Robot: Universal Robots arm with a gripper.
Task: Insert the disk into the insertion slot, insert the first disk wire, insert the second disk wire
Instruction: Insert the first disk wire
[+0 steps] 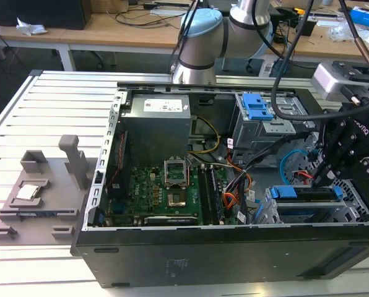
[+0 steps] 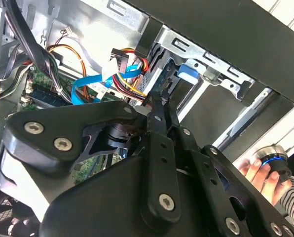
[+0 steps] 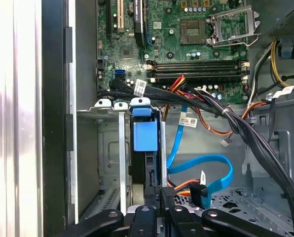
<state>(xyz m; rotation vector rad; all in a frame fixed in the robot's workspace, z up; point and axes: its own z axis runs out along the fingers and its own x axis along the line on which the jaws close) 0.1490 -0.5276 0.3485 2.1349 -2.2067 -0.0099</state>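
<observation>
Exterior view: computer case (image 1: 172,263) lies on the table (image 1: 54,105), centre frame. Motherboard (image 1: 163,192) sits lower middle inside it, power supply (image 1: 156,120) above that in frame. The disk (image 1: 308,198) sits in the insertion slot (image 1: 351,213), lower right, with the gripper (image 1: 316,180) just above. Fixture plate (image 1: 36,201) lies beside the case, at the exterior view's left

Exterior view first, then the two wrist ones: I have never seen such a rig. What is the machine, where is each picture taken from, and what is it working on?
The machine is one robot arm with a gripper. The exterior view comes from a camera off the arm; both wrist views come from cameras riding near its wrist. On the slatted table lies an open computer case, with a grey fixture beside it. The gripper reaches down into the case at the insertion slot, where the disk in its blue carrier appears seated. Whether the gripper holds anything, I cannot tell.
</observation>
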